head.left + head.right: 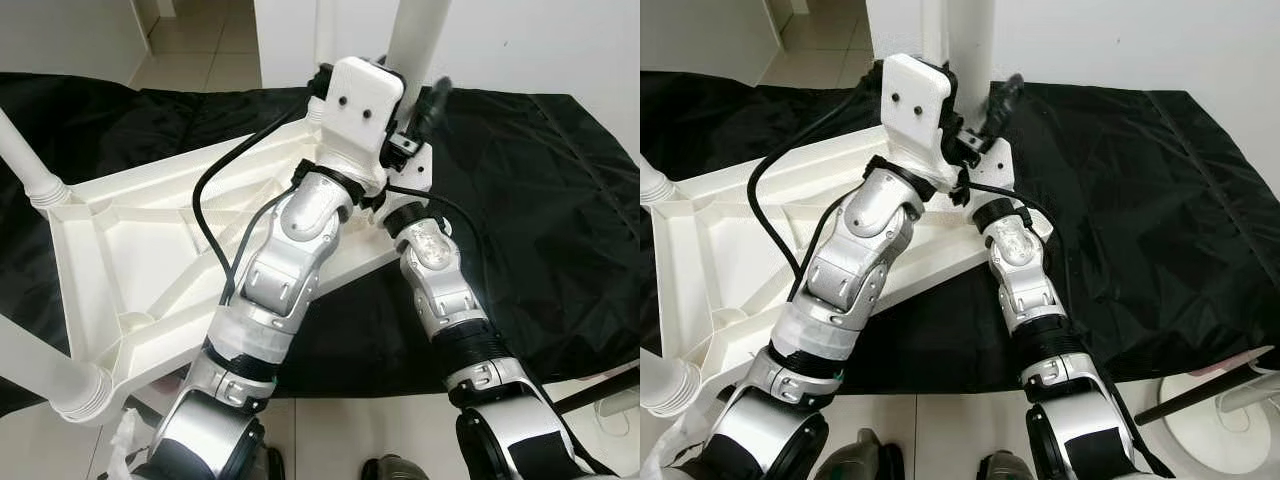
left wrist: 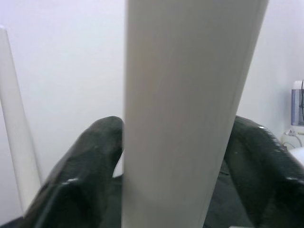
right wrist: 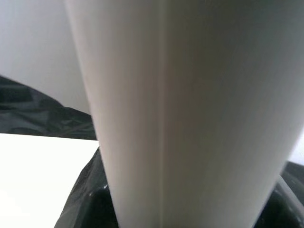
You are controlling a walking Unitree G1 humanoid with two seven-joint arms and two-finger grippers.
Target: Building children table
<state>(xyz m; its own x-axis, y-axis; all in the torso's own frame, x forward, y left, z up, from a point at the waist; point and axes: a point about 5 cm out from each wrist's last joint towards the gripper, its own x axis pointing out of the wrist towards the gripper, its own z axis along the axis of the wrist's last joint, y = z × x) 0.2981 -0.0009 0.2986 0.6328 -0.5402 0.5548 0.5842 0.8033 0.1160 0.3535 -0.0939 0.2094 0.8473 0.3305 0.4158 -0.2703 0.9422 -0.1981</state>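
Note:
A white plastic table lies upside down on a black cloth. At its right corner a white table leg stands upright. My left gripper is shut on this leg, with one black finger on each side of it. From the other side my right gripper also clasps the leg, which takes up nearly the whole right wrist view. One of its black fingers shows beside the leg. Two more legs stand at the left corners.
The black cloth covers the worktop under the table. Tiled floor and a white wall lie beyond. A dark rod and a white object sit at the near right.

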